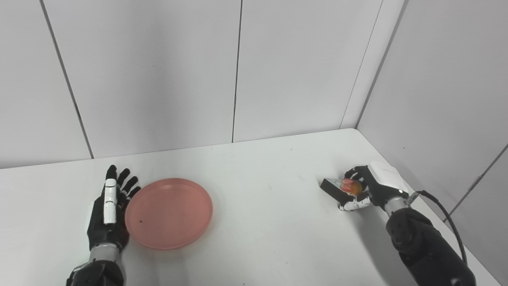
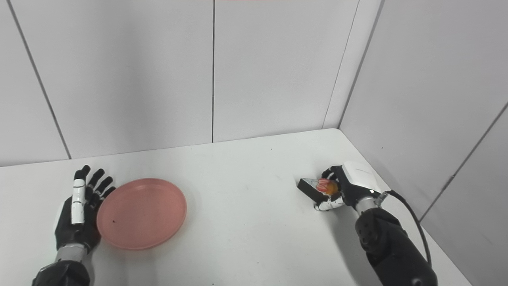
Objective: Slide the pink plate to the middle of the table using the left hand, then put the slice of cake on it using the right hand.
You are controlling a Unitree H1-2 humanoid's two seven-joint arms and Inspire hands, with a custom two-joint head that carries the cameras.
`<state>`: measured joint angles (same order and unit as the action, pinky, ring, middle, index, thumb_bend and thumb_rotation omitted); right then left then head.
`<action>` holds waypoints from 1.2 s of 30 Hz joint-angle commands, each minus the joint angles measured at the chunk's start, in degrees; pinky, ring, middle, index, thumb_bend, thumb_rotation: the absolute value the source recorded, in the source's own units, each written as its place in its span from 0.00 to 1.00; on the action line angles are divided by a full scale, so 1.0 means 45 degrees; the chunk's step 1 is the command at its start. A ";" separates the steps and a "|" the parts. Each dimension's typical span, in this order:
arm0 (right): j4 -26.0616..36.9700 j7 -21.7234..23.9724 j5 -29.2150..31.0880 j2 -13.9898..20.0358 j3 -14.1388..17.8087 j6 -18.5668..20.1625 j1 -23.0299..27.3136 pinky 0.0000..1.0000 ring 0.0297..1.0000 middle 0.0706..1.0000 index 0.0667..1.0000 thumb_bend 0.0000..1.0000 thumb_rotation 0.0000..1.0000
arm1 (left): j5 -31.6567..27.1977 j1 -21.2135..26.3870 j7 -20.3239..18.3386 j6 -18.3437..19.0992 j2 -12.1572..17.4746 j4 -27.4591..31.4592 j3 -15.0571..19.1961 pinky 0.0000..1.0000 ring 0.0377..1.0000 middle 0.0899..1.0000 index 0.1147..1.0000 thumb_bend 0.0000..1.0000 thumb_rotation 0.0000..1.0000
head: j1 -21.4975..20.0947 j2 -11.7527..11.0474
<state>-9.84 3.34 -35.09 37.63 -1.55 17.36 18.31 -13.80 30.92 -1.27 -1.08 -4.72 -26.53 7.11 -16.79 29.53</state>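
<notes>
So over on your left, the left hand [image 1: 108,212] is flat and open, fingers stretched out and spread, holding nothing, with its inner edge right up against the left rim of the pink plate [image 1: 169,213]. The plate's empty and sits on the white bench [image 1: 262,190], left of the middle. The centre of the bench is just bare surface. Way over on your right, well apart from the plate, the right hand [image 1: 367,190] is curled around the slice of cake [image 1: 344,188], dark base with red-orange topping, down near the bench's right edge.
</notes>
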 commanded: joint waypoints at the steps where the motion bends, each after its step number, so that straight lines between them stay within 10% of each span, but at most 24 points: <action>1: -0.0010 -0.0443 0.0062 0.0352 0.0268 -0.0487 0.0153 0.41 0.46 0.45 0.49 0.60 0.01 | 0.0054 -0.0380 0.0167 0.0693 -0.0046 -0.0302 -0.0014 0.87 0.89 0.93 1.00 0.62 0.86 | 0.0013 0.0017; 36: 0.2535 -0.0008 0.0697 0.0568 0.0901 -0.0678 0.0728 0.32 0.37 0.46 0.49 0.52 0.00 | 0.0121 -0.0176 0.0323 0.0395 -0.0312 -0.0852 -0.0008 0.83 0.86 0.93 1.00 0.60 0.84 | 0.0628 -0.0189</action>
<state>-0.43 4.34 -32.29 37.98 0.99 16.53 19.20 -13.70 31.60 -1.07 -1.28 -5.04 -27.86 7.20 -13.98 28.65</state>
